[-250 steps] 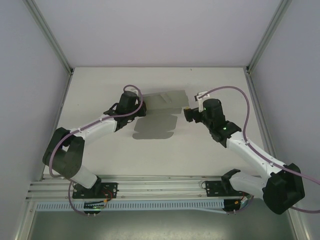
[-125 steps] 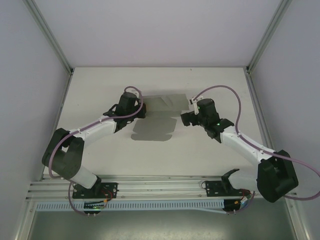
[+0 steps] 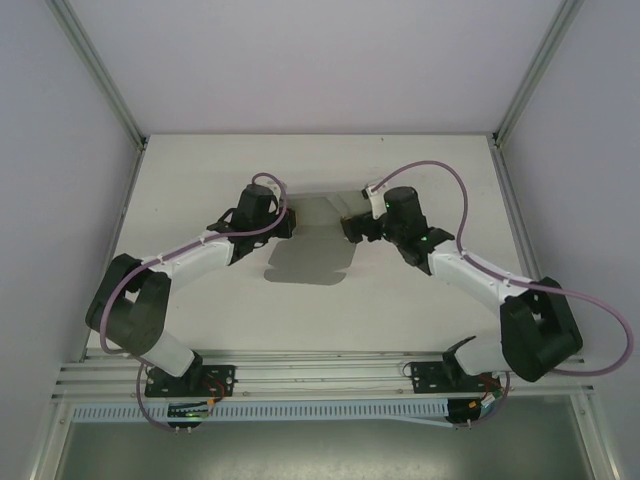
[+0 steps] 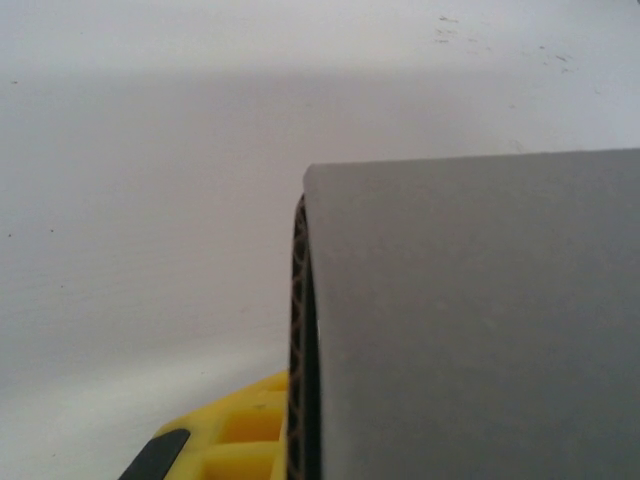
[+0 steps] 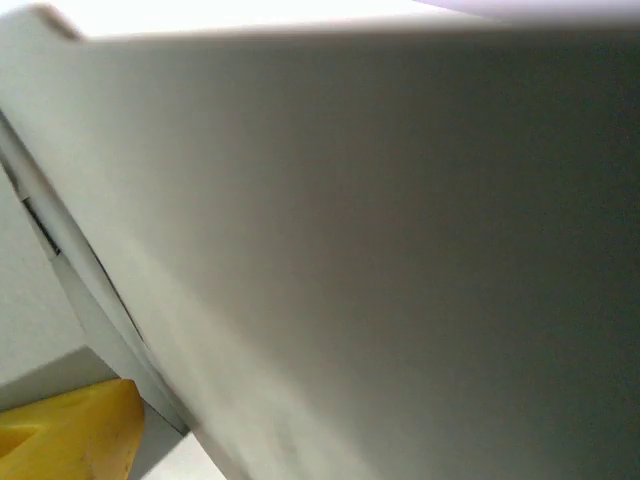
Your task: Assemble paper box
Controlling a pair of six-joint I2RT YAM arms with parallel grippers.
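Sheet: your paper box (image 3: 310,262), a partly folded grey die-cut cardboard sheet, is held mid-table | Left: your left gripper (image 3: 285,224) pinches its 9 o'clock edge, yellow finger pad (image 4: 235,445) beneath the cardboard | Right: your right gripper (image 3: 350,228), jaws spread, crowds the 3 o'clock edge | Count: one sheet, two grippers

Right gripper (image 3: 352,228) slides in from just off the paper box (image 3: 308,262) and is now at the box's right edge, over the far flap. Right arm (image 3: 470,275) swings toward the box, elbow pulled nearer. Far flap's right part is now hidden under the gripper. Purple cable (image 3: 440,168) arcs nearer the box.
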